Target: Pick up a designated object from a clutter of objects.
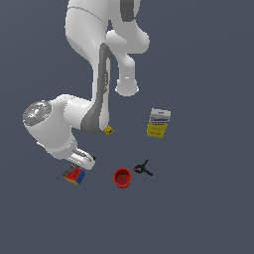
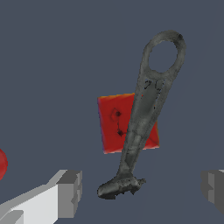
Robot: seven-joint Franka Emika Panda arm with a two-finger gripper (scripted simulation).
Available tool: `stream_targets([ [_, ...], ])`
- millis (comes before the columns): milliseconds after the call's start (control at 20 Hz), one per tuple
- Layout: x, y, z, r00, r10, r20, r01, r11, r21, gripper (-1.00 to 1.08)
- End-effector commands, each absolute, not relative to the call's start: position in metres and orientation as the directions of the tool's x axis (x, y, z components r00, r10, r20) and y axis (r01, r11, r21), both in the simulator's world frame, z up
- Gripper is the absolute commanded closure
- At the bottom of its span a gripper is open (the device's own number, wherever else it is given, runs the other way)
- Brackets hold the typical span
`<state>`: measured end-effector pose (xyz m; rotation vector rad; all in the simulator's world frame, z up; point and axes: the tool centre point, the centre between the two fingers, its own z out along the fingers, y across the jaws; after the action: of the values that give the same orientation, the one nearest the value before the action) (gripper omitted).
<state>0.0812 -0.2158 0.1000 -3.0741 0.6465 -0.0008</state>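
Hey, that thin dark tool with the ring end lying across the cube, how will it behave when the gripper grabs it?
The dark tool looks rigid, so it probably won't flop. It is slim and rests tilted over the red-faced cube, so it may pivot or slide off when touched. The gripper stands open and straddles its narrow end, where an off-centre grasp might let it swing.

Long dark grey metal tool with ring end [image 2: 142,118] lies diagonally across the red cube face [image 2: 114,124]. Gripper [image 2: 142,190] spread wide, grey fingertips [image 2: 70,192] flanking the tool's flared foot, no contact.
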Motion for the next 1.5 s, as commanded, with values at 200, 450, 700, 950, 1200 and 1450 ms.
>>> stream_targets([
  [200, 0.08, -0.216, 0.067, 0.915, -0.404, -0.001, -0.404, -0.915, 0.0, -0.92],
  [450, 0.081, -0.217, 0.058, 0.915, -0.404, 0.0, -0.404, -0.915, 0.0, -0.92],
  [700, 0.081, -0.217, 0.058, 0.915, -0.404, 0.0, -0.404, -0.915, 0.0, 1.08],
  [950, 0.081, -0.217, 0.058, 0.915, -0.404, 0.0, -0.404, -0.915, 0.0, 1.08],
  [1200, 0.084, -0.21, 0.062, 0.918, -0.397, 0.003, -0.397, -0.918, -0.004, 1.08],
  [1450, 0.081, -0.203, 0.074, 0.918, -0.397, 0.003, -0.397, -0.918, -0.004, 1.08],
])
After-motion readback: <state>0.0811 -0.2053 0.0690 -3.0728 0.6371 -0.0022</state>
